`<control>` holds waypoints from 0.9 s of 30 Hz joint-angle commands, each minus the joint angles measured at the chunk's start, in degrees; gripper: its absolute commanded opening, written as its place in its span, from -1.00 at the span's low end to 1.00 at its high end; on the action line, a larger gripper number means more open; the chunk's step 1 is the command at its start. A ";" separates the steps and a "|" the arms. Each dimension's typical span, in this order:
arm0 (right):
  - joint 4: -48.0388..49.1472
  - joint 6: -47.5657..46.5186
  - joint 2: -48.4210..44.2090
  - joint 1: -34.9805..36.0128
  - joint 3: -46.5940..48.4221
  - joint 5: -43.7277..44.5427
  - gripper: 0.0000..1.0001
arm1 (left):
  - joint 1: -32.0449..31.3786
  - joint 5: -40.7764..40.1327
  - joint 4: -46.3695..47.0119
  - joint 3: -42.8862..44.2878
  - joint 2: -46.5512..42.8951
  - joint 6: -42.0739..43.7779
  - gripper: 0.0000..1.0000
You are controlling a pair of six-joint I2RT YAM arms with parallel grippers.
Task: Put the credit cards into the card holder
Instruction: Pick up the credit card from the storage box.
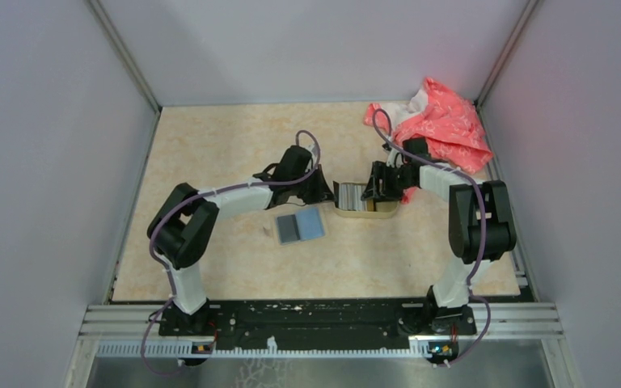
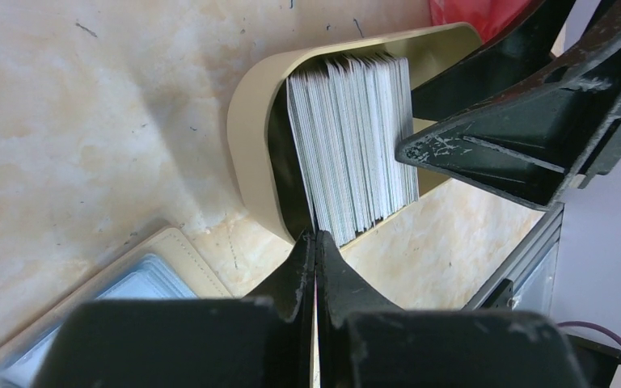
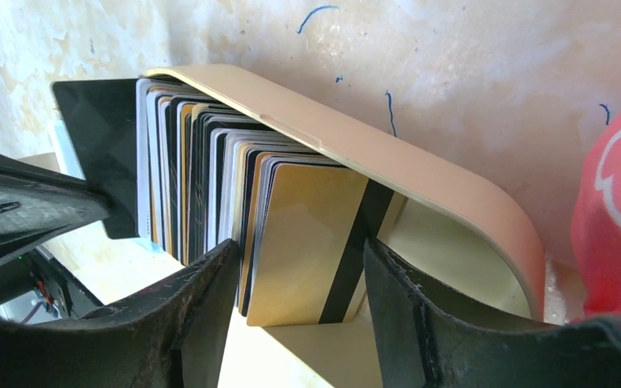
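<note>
Credit cards (image 3: 202,178) stand packed in the tan dish (image 3: 420,174); left end effector (image 2: 315,238) is shut at the end card, right end effector (image 3: 299,246) half-open astride them: best draw one card out straight

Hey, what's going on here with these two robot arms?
Both arms are working at an oval tan dish that holds an upright stack of plastic credit cards. The left gripper is shut at one end of the stack, perhaps pinching a card edge. The right gripper straddles the other end, around a gold dark-striped card; whether it grips is unclear. The open beige card holder lies flat beside the dish.
</note>
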 commanded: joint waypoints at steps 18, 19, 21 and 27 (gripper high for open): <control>-0.62 -21.73 -18.02 -0.33 -0.60 -12.84 0.19 | 0.45 -1.29 8.54 -7.69 -8.95 7.18 -1.00; -1.05 -23.29 -18.82 -0.38 -0.76 -14.99 0.19 | 0.50 -1.29 9.12 -8.30 -9.43 7.27 -1.00; -1.53 -26.03 -20.29 -0.38 -1.22 -18.63 0.19 | 0.63 -1.02 10.25 -9.14 -10.22 7.60 -1.00; 0.53 -33.57 -27.04 -0.36 -4.36 -27.82 0.18 | 0.89 0.56 14.64 -12.07 -12.20 8.43 -1.00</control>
